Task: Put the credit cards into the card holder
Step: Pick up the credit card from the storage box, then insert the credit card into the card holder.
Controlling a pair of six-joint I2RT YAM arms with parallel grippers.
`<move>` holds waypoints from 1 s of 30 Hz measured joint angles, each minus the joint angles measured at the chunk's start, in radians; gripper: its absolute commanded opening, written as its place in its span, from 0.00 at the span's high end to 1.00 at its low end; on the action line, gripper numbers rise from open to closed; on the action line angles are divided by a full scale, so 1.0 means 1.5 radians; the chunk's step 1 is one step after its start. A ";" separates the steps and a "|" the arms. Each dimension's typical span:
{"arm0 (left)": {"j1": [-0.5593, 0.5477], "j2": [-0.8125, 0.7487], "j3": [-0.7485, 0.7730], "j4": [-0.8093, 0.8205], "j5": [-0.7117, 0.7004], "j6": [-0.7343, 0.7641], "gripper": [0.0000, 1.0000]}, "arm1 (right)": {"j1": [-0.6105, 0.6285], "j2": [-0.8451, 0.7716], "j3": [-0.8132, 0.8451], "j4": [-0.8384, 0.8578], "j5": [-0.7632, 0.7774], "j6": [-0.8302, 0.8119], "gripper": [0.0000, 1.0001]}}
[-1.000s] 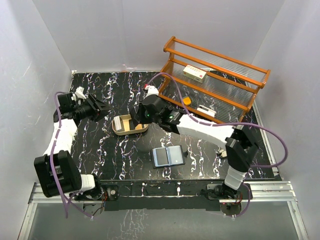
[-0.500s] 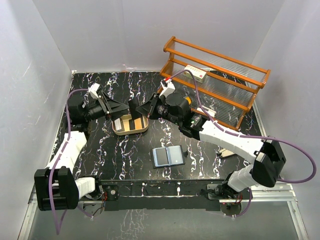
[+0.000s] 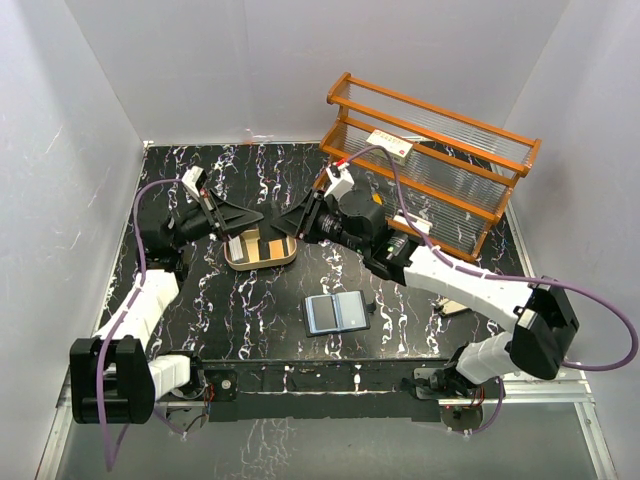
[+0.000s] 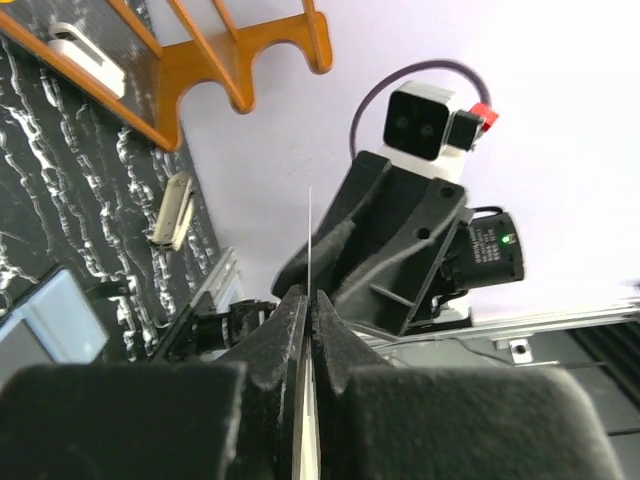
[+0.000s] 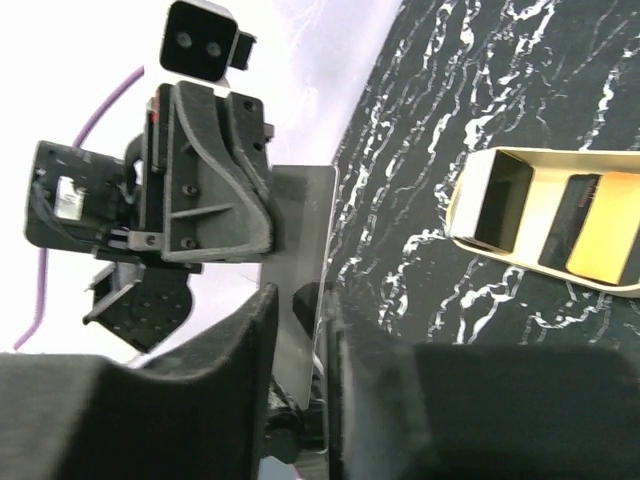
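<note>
A grey credit card (image 5: 300, 225) hangs in the air above the tray, seen edge-on as a thin line (image 4: 310, 235) in the left wrist view. My left gripper (image 4: 308, 296) (image 3: 262, 214) is shut on it. My right gripper (image 5: 298, 300) (image 3: 286, 224) faces it from the right; its jaws stand slightly apart around the same card, with a gap on one side. More credit cards, one dark (image 5: 560, 215) and one tan (image 5: 605, 240), stand in the tan tray (image 3: 232, 257). The card holder (image 3: 337, 313) (image 4: 40, 320) lies open on the table, pale blue inside up.
An orange wooden rack (image 3: 440, 170) stands at the back right with a white-and-red box (image 3: 390, 146) on top and an orange item (image 3: 373, 200) on a lower shelf. A small pale object (image 3: 452, 306) lies near the right arm's base.
My left gripper has shut on the grey card. The right gripper's jaws, shut on that card before, have loosened. Both grippers now meet over the tray.
</note>
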 measured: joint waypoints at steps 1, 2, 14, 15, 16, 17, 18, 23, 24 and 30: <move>-0.001 -0.002 0.001 -0.007 0.000 0.005 1.00 | 0.000 -0.001 -0.003 -0.004 0.001 0.001 0.60; -0.002 -0.006 0.003 -0.025 -0.001 0.019 1.00 | 0.000 -0.003 -0.006 -0.014 0.002 -0.002 0.53; -0.043 -0.064 0.055 -0.379 -0.083 0.302 1.00 | 0.001 -0.125 -0.044 -0.230 0.104 -0.074 0.36; -0.052 -0.063 0.055 -0.399 -0.092 0.316 1.00 | 0.001 -0.133 -0.047 -0.250 0.115 -0.083 0.36; -0.062 -0.063 0.055 -0.415 -0.101 0.326 1.00 | 0.001 -0.140 -0.051 -0.272 0.127 -0.092 0.37; -0.073 -0.063 0.055 -0.428 -0.109 0.336 1.00 | 0.001 -0.145 -0.055 -0.287 0.136 -0.099 0.39; -0.085 -0.063 0.055 -0.439 -0.119 0.345 1.00 | 0.001 -0.150 -0.061 -0.309 0.148 -0.107 0.40; -0.158 -0.063 0.053 -0.485 -0.179 0.371 1.00 | 0.001 -0.155 -0.092 -0.410 0.200 -0.133 0.47; -0.178 -0.063 0.052 -0.489 -0.194 0.372 1.00 | 0.001 -0.154 -0.099 -0.428 0.208 -0.137 0.47; -0.272 -0.037 0.041 -0.493 -0.271 0.365 1.00 | 0.000 -0.139 -0.154 -0.479 0.238 -0.143 0.49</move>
